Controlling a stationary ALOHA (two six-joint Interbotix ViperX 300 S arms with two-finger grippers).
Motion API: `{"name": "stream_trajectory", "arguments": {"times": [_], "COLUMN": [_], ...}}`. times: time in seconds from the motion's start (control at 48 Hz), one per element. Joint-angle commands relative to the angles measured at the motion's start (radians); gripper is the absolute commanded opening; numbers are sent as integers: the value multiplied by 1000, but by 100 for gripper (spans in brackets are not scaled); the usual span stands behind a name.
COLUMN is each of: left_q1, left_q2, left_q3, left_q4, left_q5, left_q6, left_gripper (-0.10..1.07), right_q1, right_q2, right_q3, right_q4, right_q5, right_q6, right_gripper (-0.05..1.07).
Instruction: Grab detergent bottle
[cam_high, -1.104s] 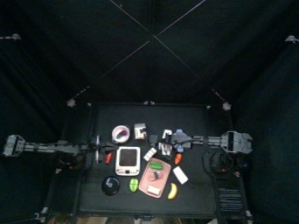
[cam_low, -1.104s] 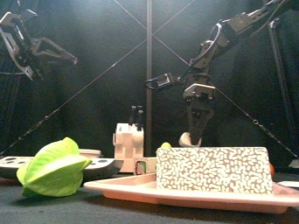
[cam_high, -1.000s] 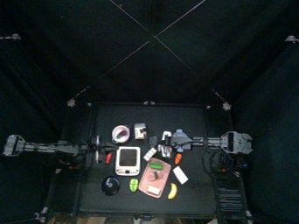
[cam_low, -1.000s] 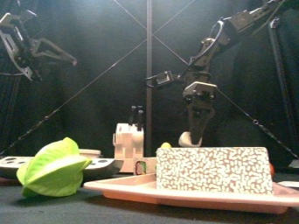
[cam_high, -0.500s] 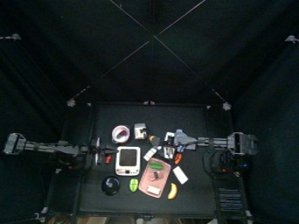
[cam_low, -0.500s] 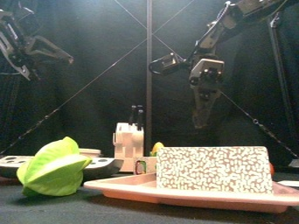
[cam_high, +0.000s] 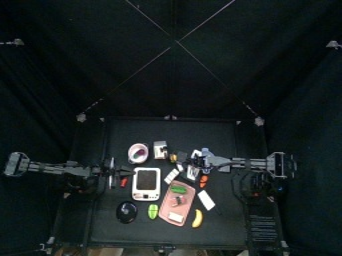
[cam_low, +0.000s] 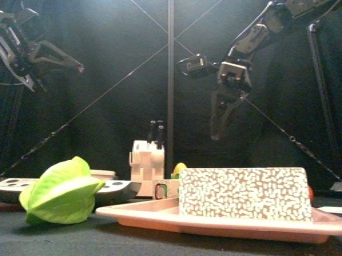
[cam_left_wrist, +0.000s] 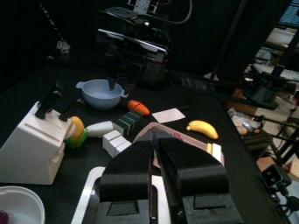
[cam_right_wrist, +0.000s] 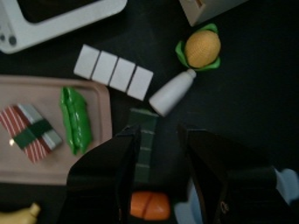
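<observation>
Surface (cam_high: 120, 135): small, dark and crowded towards its middle. A grab here has to come in from above, between neighbours.

Right arm: raised over the clutter, wrist tipped downward. Right tool (cam_right_wrist: 158, 133) is spread and holds nothing. It hangs clear of the objects, which looks like lining up before a descent.

Left arm: parked at the left side, out of the way. Left tool (cam_left_wrist: 152, 172) has its jaws pressed together and empty.

Pink flat pack (cam_right_wrist: 52, 118): lies flat and carries a green pod and a striped piece. It fills one side of the working gap.

White box (cam_right_wrist: 47, 22): sits beyond the pack and is not the target.

Detergent bottle (cam_right_wrist: 173, 92): small, white and tapered. It appears to lie on its side on the bare surface, ahead of the spread jaws and not yet between them. The white segmented block (cam_right_wrist: 114, 68) is just beside it, and the yellow fruit (cam_right_wrist: 202, 48) is near its narrow end.

Dark green bar (cam_right_wrist: 142, 144): lies directly under the jaw gap, with an orange piece (cam_right_wrist: 149, 204) behind it.

Judgement: approach stage, and the tool needs to shift forward over the bottle. The risk is nudging the block or the fruit.
</observation>
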Motion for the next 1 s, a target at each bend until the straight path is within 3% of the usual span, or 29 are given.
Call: {"name": "stream_trajectory", "arguments": {"times": [0.0, 0.146, 0.271, 0.521, 0.979], "left_q1": [3, 5, 38, 98, 101], "left_q2": [2, 2, 2, 2, 0], "left_q3": [-34, -44, -46, -46, -37], "left_q4": [6, 6, 5, 3, 3], "left_q5": [-6, -5, -6, -5, -3], "left_q6": [2, 0, 0, -2, -2], "left_gripper": [47, 47, 47, 47, 47], "right_q1": [0, 2, 2, 11, 23], "right_q2": [23, 80, 94, 118, 235], "right_q3": [-14, -23, -37, -60, -129], "right_q4": [3, -40, -146, -311, -316], "right_q5": [-34, -28, -23, -15, 55], "right_q6": [80, 278, 430, 675, 707], "right_gripper": [77, 77, 80, 96, 96]}}
